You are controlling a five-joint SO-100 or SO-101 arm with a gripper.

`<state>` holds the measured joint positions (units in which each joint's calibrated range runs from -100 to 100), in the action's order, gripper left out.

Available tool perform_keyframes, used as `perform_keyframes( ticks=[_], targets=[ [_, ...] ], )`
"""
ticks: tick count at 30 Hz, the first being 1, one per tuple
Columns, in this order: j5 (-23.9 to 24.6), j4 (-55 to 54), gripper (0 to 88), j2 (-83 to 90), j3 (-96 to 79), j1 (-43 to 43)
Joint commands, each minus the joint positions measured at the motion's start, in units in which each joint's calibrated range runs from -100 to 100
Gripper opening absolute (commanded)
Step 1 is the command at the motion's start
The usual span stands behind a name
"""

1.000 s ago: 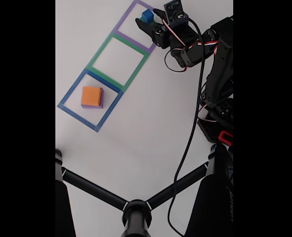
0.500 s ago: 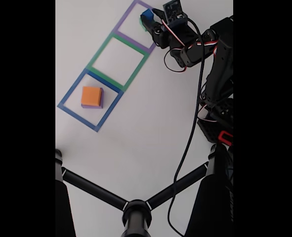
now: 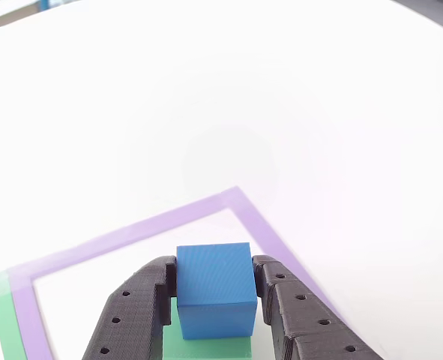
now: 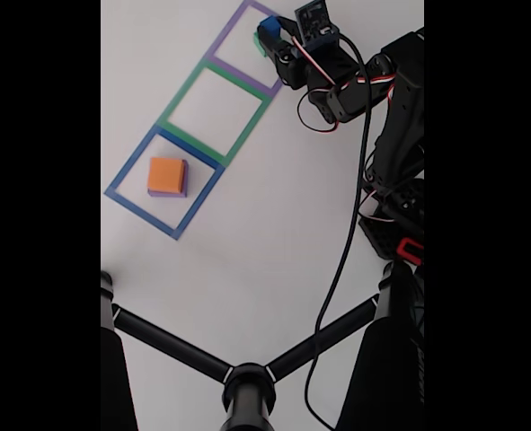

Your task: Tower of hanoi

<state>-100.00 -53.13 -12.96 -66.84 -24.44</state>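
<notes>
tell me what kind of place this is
Likely a hobby robot bench: a plain white table with taped squares, a small arm whose hand grips a blue block, and a camera stand.

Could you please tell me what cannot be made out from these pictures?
- Green plastic block: other view, mostly covered by the matte blue plastic block and cut by the bottom edge.
- Purple plastic block: fixed view, the orange plastic block hides most.
- End effector: how hard its fingers press the blue block.
</notes>
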Motion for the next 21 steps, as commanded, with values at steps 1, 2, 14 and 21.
perform_keyframes(
  ticks=[1, 2, 14, 21],
  targets=[
    [0.0, 5.0, 4.9, 6.7, 0.7, 1.1],
    [0.0, 7.2, 4.8, 9.0, 0.5, 1.4],
    [0.0, 60.2, 4.2, 46.3, 8.0, 5.1],
    [0.0, 102.7, 4.0, 60.4, 26.9, 8.8]
  ],
)
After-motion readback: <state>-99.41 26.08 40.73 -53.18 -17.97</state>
